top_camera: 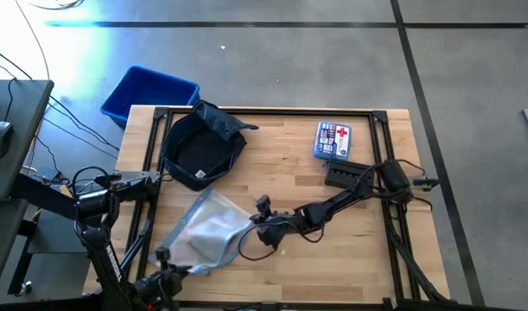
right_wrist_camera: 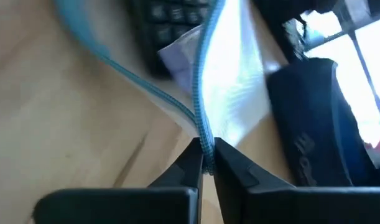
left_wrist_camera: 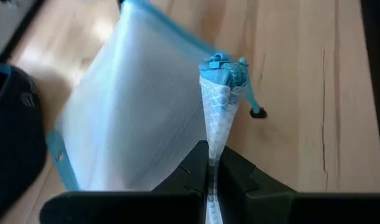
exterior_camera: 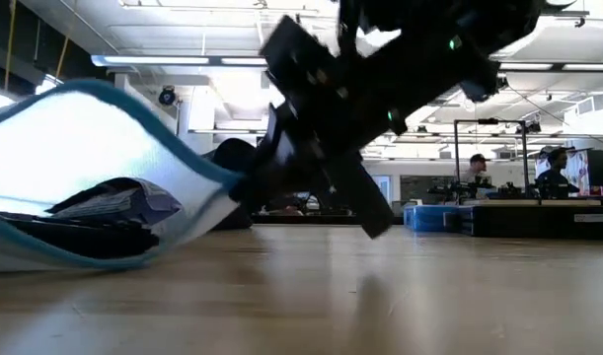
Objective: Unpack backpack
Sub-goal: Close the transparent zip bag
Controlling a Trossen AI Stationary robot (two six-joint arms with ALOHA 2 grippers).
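Clear zip pouch (top_camera: pixel 203 231) lies just in front of the navy backpack (top_camera: pixel 201 145) on the table (top_camera: pixel 350 259). Left claw (left_wrist_camera: pixel 213 186) and right claw (right_wrist_camera: pixel 205 163) each pinch a pouch edge; opposed pulling could tear the zipper.

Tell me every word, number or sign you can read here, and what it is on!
No words or numbers can be read.
Red cross sign: on the small blue and white first-aid box; its printing is too small to read.
Pale logo: on the dark navy soft fabric backpack, at its front; too blurred to read.
Clear plastic zip pouch with blue edging: no writing shows.
Bright blue plastic bin: no writing shows.
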